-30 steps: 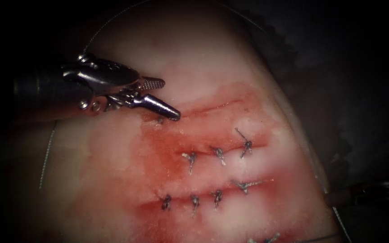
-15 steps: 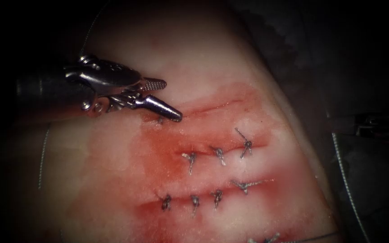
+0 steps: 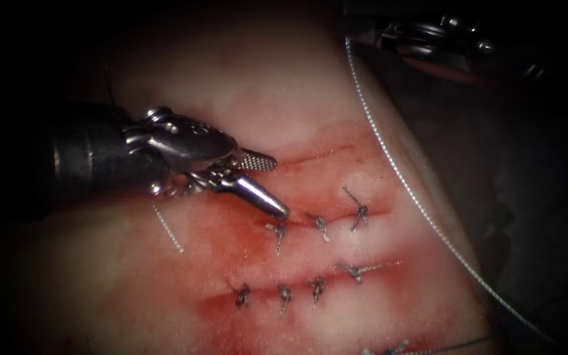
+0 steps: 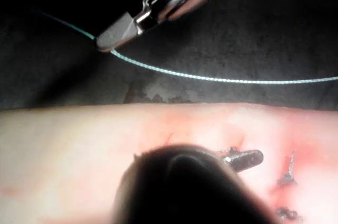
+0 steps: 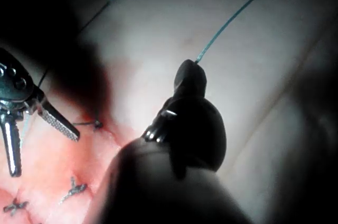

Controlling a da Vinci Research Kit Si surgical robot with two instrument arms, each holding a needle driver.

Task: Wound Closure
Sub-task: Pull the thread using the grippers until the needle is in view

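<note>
A: Endoscope view: steel right needle driver (image 3: 428, 36) sits half in shadow; it seems clamped on the pale braided thread (image 3: 396, 171); curved needle unseen.

B: Steel left needle driver (image 3: 267, 184), jaws apart and holding nothing, has moved down-right along the pink pork tissue (image 3: 284, 85) to the stitched cut (image 3: 323, 220).

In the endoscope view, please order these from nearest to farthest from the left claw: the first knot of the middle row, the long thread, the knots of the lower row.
From the left claw:
1. First knot of the middle row, just below its lower tip.
2. Lower row knots, further down.
3. Long thread, off to the right, along the tissue edge.
</note>
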